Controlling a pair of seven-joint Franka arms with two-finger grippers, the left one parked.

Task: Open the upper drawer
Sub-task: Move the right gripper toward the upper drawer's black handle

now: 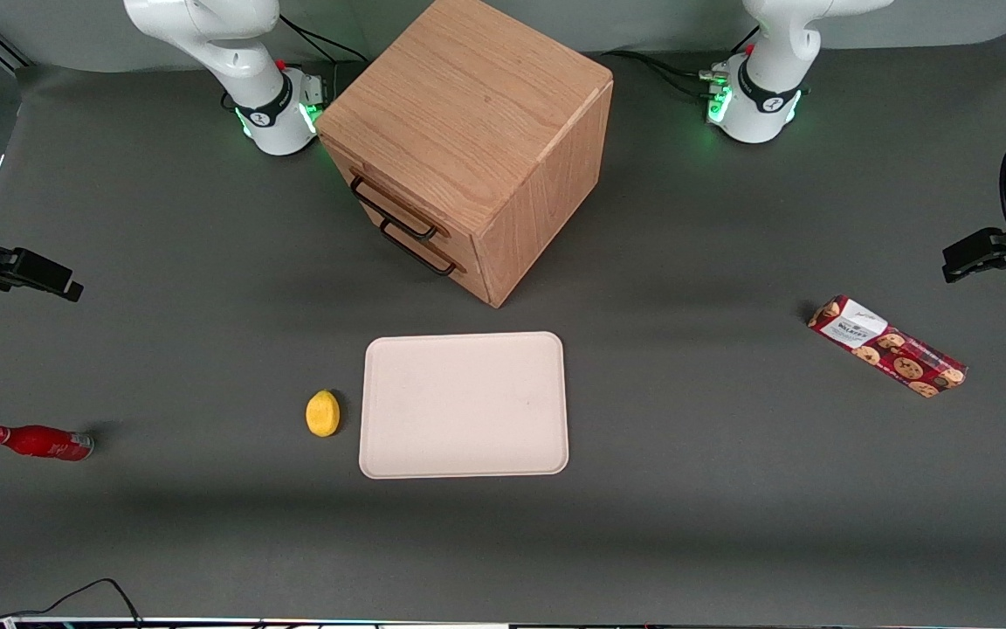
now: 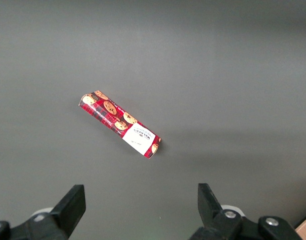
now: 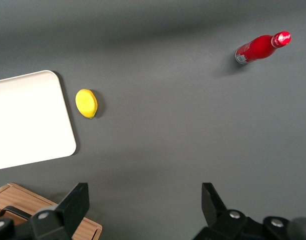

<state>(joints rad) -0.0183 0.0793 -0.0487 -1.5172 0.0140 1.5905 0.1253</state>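
The light oak cabinet (image 1: 468,131) stands at the middle of the table, turned at an angle, with two drawers in its front. The upper drawer (image 1: 378,185) is closed flush, and its thin black bar handle (image 1: 392,210) runs across it. The lower drawer's matching handle (image 1: 418,249) sits just beneath. My right gripper (image 1: 62,286) hangs above the table toward the working arm's end, well apart from the cabinet. In the right wrist view the gripper (image 3: 145,205) is open and empty, with a corner of the cabinet (image 3: 28,202) beside one finger (image 3: 75,200).
A cream tray (image 1: 465,404) lies nearer the front camera than the cabinet, with a yellow lemon (image 1: 322,412) beside it. A red bottle (image 1: 38,442) lies toward the working arm's end. A red cookie box (image 1: 887,346) lies toward the parked arm's end.
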